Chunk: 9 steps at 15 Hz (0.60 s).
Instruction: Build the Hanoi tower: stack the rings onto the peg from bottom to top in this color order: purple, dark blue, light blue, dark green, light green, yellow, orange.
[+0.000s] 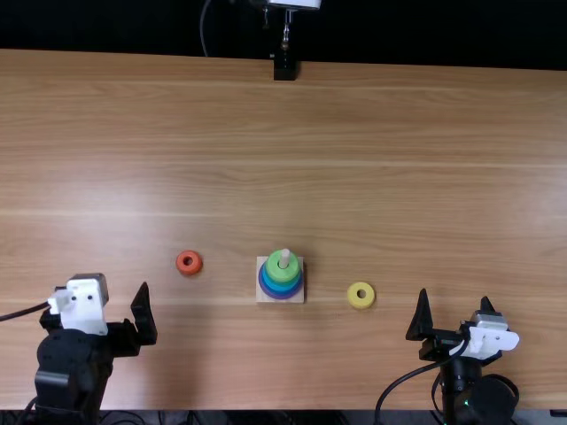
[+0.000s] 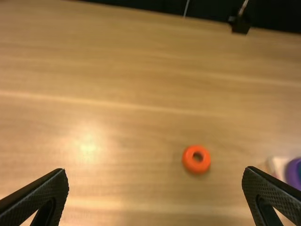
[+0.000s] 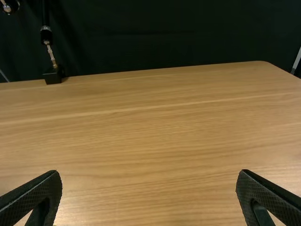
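Hanoi tower seen between the left tool and the right tool, the fingers of both spread apart. Toward the tower, an orange ring is laid near the left tool, a yellow ring nearer the right. On the counter, the tower's purple and blue rings are topped by light green.
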Each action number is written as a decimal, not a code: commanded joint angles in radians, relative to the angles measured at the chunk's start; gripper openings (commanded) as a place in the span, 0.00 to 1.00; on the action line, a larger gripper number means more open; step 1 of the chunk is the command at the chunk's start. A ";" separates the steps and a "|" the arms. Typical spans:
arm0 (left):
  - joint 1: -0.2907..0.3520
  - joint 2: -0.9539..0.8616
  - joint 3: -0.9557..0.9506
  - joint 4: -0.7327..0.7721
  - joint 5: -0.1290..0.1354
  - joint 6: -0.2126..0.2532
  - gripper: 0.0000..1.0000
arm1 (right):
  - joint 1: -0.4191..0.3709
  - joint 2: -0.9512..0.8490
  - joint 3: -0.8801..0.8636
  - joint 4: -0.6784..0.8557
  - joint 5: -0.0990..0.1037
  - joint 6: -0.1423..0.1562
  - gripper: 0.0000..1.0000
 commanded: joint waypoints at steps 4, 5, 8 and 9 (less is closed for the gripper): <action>0.035 -0.256 -0.230 0.077 0.010 0.117 1.00 | -0.001 -0.007 -0.050 -0.061 0.014 0.004 1.00; 0.035 -0.309 -0.294 0.160 0.008 0.117 1.00 | -0.001 -0.007 -0.050 -0.061 0.014 0.004 1.00; 0.050 -0.345 -0.402 0.281 0.015 0.119 1.00 | -0.001 -0.007 -0.050 -0.061 0.014 0.004 1.00; 0.063 -0.354 -0.414 0.283 0.026 0.119 1.00 | -0.001 -0.007 -0.050 -0.061 0.014 0.004 1.00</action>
